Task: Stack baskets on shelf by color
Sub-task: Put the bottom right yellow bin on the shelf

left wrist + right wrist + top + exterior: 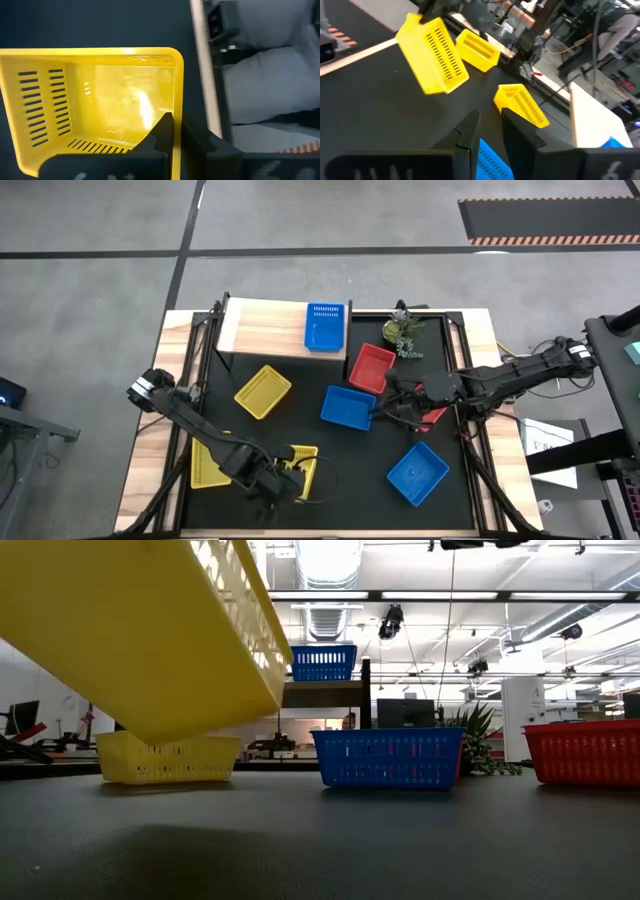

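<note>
My left gripper (280,483) is near the table's near edge, shut on a yellow basket (150,630) that hangs tilted above the tabletop. Two more yellow baskets (263,392) (208,465) sit on the table. My right gripper (385,408) is above the table near the right edge of a blue basket (348,407) in the table's middle, open and empty. Another blue basket (325,327) sits on the right end of the pale-wood shelf (262,328). A third blue basket (417,473) lies near the right front. One red basket (372,368) stands clear; another (435,416) is partly under the right arm. My left gripper (175,125) pinches one side wall (178,85) of the yellow basket, one finger (162,130) inside and one outside. The basket is lifted clear of the table and tilted. My right gripper (491,120) has its fingers apart, with the blue basket beyond them, coming from the table's right. That basket's bottom rests on the table.
A small green potted plant (405,332) stands at the far edge, right of the shelf. The shelf's left and middle parts are bare wood. Dark tabletop lies open between the baskets at the centre front (350,470).
</note>
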Robot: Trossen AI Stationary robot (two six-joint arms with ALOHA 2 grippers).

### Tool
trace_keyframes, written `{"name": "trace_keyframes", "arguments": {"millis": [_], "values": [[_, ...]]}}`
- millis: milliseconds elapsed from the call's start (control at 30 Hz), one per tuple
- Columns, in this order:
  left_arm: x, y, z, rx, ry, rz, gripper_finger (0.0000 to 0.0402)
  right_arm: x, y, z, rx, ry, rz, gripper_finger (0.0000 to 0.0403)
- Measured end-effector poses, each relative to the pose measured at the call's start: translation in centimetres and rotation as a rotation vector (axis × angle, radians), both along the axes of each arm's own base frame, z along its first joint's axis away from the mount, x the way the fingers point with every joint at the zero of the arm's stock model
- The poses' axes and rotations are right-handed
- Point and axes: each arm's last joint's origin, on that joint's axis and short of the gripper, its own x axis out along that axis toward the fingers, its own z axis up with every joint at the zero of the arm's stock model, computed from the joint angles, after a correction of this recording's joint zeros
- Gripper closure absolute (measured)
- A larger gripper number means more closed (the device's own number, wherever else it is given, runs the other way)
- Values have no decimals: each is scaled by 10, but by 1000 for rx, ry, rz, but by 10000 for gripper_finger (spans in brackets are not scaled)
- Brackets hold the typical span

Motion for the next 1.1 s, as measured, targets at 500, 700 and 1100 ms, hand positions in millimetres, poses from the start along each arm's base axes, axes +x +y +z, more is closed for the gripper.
{"name": "trace_keyframes", "arguments": {"millis": [500, 700, 1100], "values": [[-21, 14, 67, 11, 83, -14, 401, -3, 0, -5, 73, 12, -21, 344], [-35, 29, 74, 150, 181, 18, 401, -3, 0, -5, 75, 15, -22, 344], [-37, 57, 81, 267, 166, 77, 401, -3, 0, -6, 78, 19, -24, 345]]}}
